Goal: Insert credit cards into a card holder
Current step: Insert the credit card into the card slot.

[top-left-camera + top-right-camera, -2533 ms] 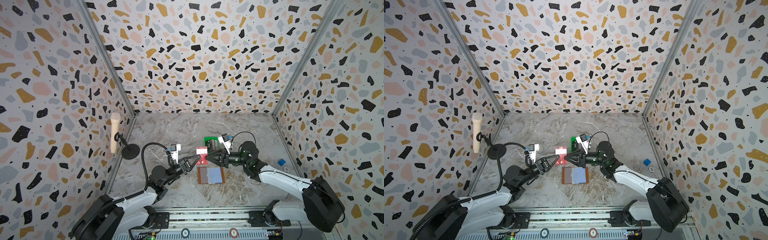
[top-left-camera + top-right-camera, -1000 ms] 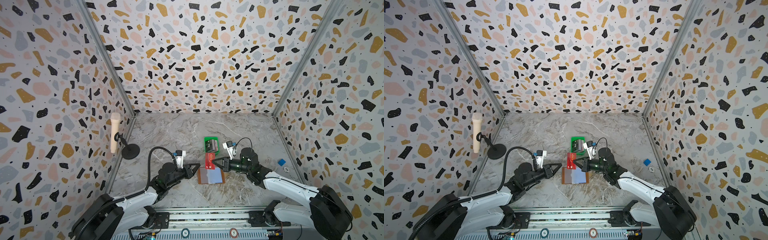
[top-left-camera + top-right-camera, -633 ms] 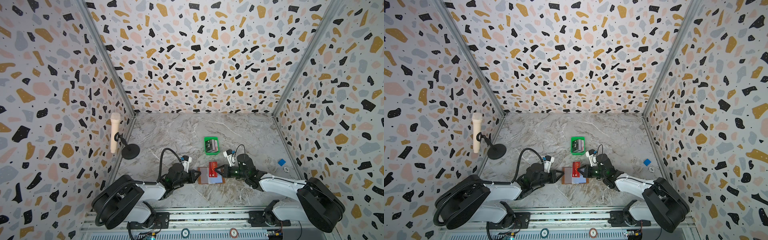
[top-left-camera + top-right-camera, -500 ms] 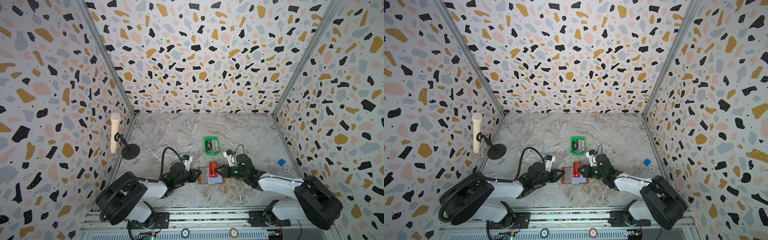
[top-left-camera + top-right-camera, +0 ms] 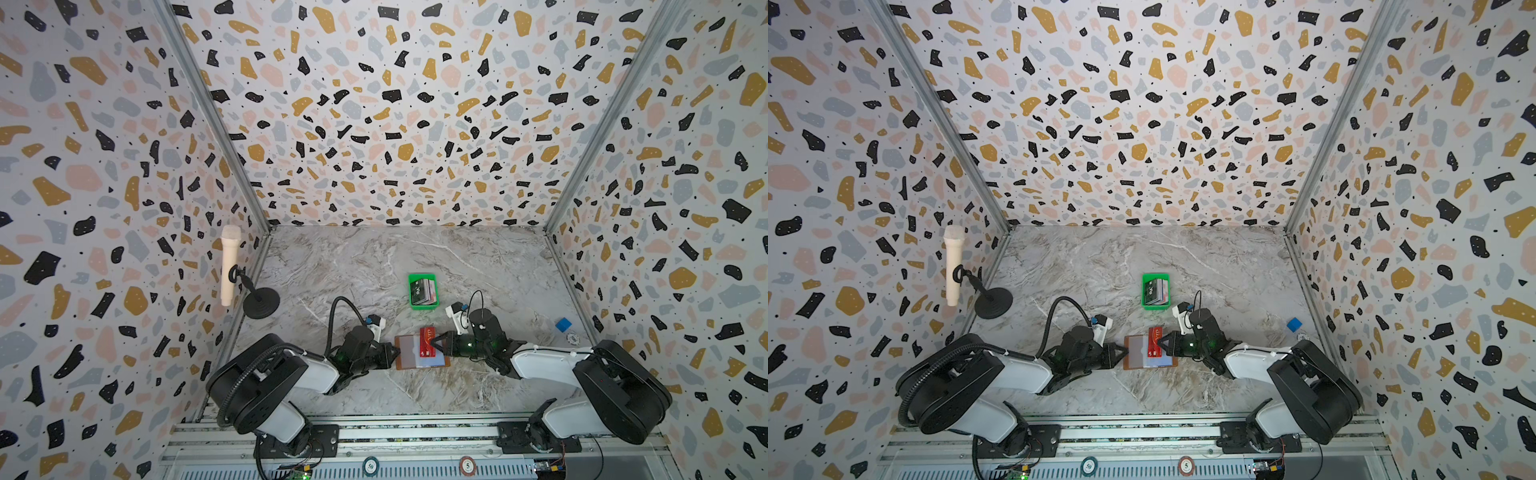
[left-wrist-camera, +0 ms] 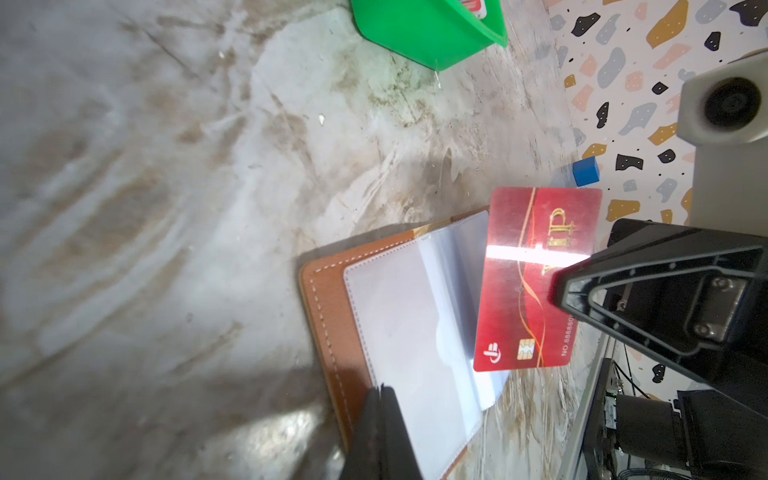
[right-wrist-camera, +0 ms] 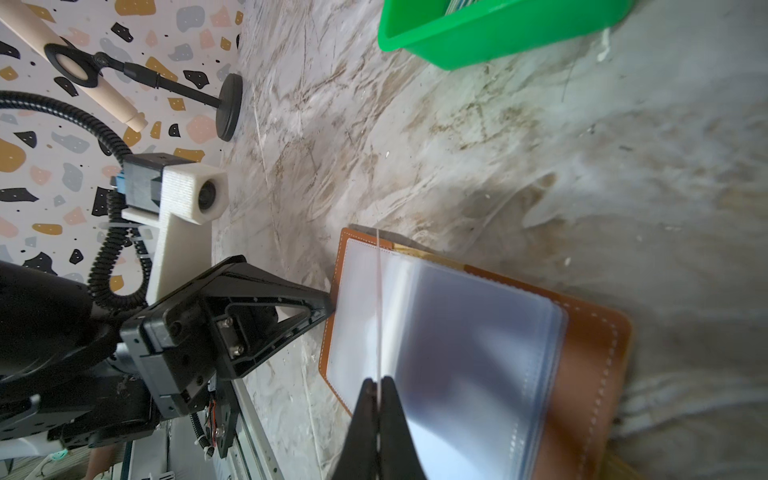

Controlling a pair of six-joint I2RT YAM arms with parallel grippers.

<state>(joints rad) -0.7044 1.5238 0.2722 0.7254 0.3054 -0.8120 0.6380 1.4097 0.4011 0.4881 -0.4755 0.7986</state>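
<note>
The tan card holder [image 5: 409,353] [image 5: 1137,353] lies open on the table, its pale clear sleeves [image 6: 399,324] [image 7: 457,332] facing up. My left gripper [image 5: 397,352] [image 5: 1124,351] [image 6: 382,390] is shut, and its tips rest on the holder's left edge where leather meets sleeve. My right gripper [image 5: 434,344] [image 5: 1160,344] [image 7: 378,380] is shut on a red card [image 5: 427,341] [image 6: 523,291]. It holds the card tilted just over the holder's right half. More credit cards [image 5: 424,291] stand in the green tray.
The green tray [image 5: 423,306] [image 5: 1155,306] sits just behind the holder. A microphone on a black stand [image 5: 261,301] is at the left wall. A small blue cube [image 5: 563,324] and a round token [image 5: 573,339] lie by the right wall.
Both arms have come down low to the holder. The right gripper carried the red card down over the sleeves. The left gripper's jaws closed at the holder's left edge.
</note>
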